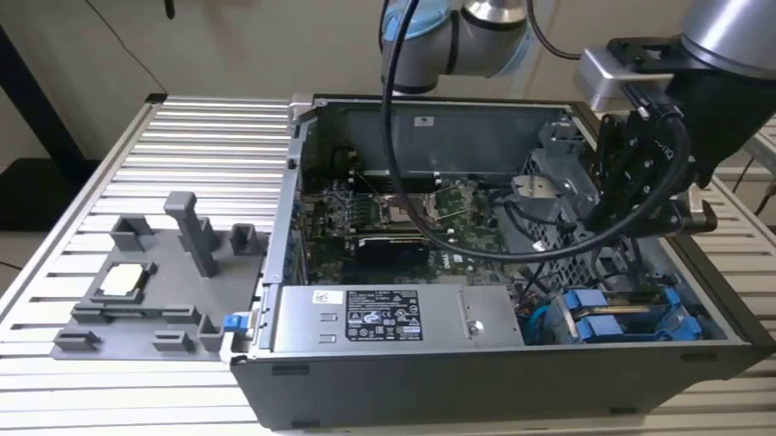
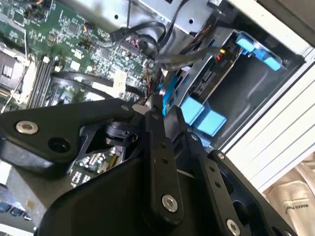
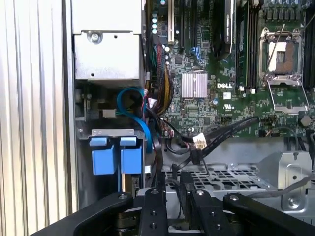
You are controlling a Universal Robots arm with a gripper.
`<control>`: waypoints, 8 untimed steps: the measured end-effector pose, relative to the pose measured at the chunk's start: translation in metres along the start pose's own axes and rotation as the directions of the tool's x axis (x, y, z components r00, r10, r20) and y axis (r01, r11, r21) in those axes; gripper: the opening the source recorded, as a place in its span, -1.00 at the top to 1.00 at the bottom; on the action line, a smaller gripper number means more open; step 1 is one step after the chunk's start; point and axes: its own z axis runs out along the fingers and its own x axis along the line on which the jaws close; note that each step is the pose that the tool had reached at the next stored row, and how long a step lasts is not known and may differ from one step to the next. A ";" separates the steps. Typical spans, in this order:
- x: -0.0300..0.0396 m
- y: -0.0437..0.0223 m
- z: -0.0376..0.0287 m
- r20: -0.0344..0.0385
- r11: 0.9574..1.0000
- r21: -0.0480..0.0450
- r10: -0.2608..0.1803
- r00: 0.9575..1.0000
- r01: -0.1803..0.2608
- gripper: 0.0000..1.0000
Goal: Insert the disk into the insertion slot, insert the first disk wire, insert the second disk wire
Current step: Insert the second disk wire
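Note:
The disk's bright blue carrier front (image 3: 113, 157) sits in the insertion slot (image 3: 112, 133), a bay of the grey drive cage near the case wall. The same carrier shows in the exterior view (image 1: 606, 325) and in the second wrist view (image 2: 202, 115). My gripper (image 3: 172, 179) hangs over the cage beside the perforated wall (image 3: 216, 177), its fingers close together on a thin black disk wire (image 3: 193, 156) that runs in from the motherboard side. In the second wrist view the gripper (image 2: 151, 105) ends right by the carrier's blue frame. From outside, the gripper (image 1: 610, 218) is above the cage at the case's right.
Another blue-fronted carrier (image 2: 256, 49) sits further along the bay with coloured wires behind it. The silver power-supply box (image 1: 388, 318) lies along the case front. Motherboard (image 3: 221, 73) and cable bundles (image 3: 160, 93) fill the middle. A grey fixture (image 1: 158, 300) stands on the ribbed table (image 1: 145, 163).

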 end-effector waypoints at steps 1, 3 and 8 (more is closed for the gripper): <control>-0.0001 0.0009 -0.0001 0.006 1.000 0.000 0.000 1.000 0.000 0.47; -0.0002 0.0022 -0.0001 0.027 1.000 0.001 -0.002 1.000 0.002 0.47; -0.0003 0.0067 0.0003 0.047 1.000 0.003 -0.024 0.999 0.024 0.47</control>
